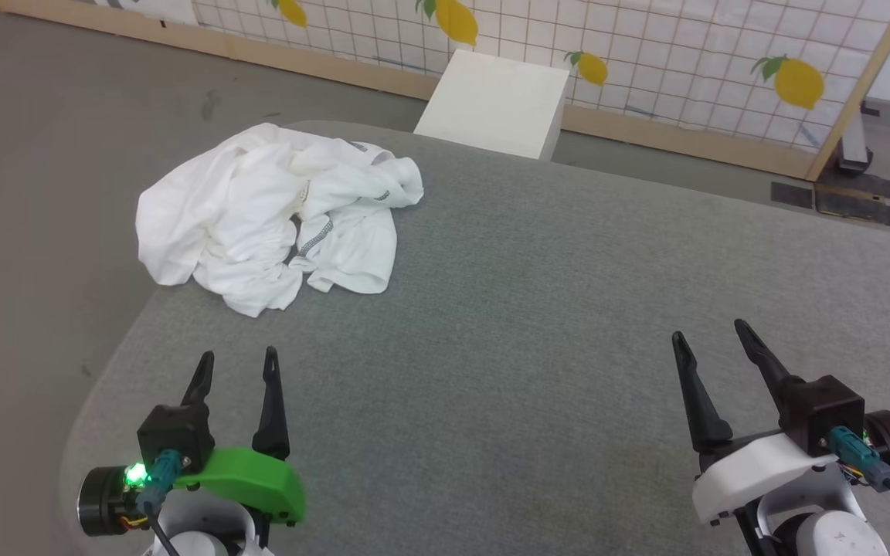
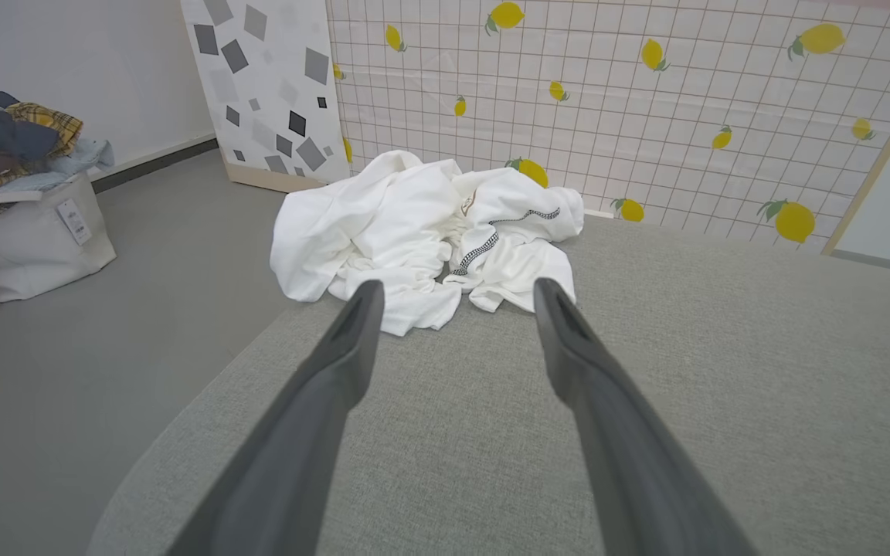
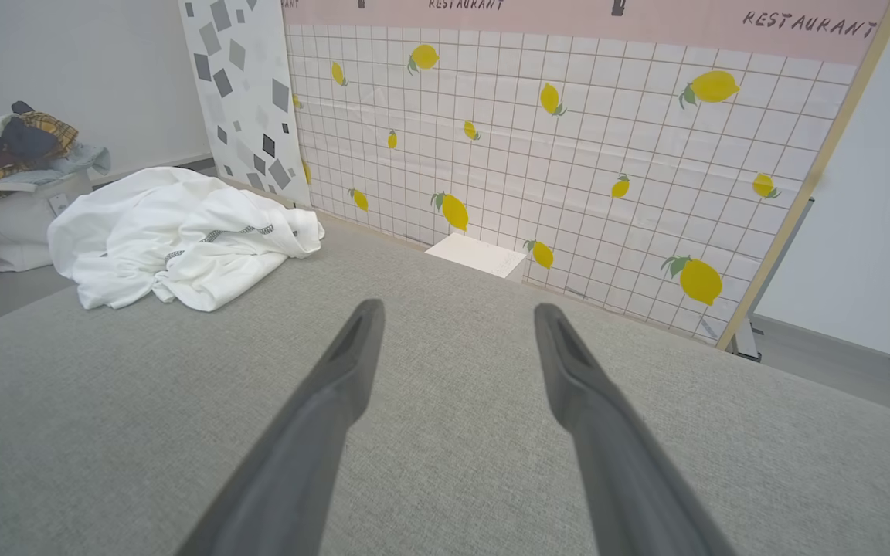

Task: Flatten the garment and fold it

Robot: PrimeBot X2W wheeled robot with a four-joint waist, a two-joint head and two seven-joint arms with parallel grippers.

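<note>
The garment [image 1: 259, 212] is a white shirt with dark stitched seams, lying crumpled in a heap at the far left corner of the grey table [image 1: 538, 309], part of it hanging over the left edge. In the left wrist view the garment [image 2: 414, 232] lies just beyond the fingertips. My left gripper [image 1: 236, 357] hovers open at the near left, a short way in front of the heap, holding nothing. My right gripper [image 1: 711, 333] stands open at the near right, far from the garment [image 3: 174, 235], also holding nothing.
A white box [image 1: 495, 104] stands on the floor behind the table's far edge, against a lemon-patterned grid panel [image 1: 684, 54]. A white bag heaped with clothes [image 2: 16, 216] sits on the floor to the left. The table's rounded left edge [image 1: 97, 371] is close to my left gripper.
</note>
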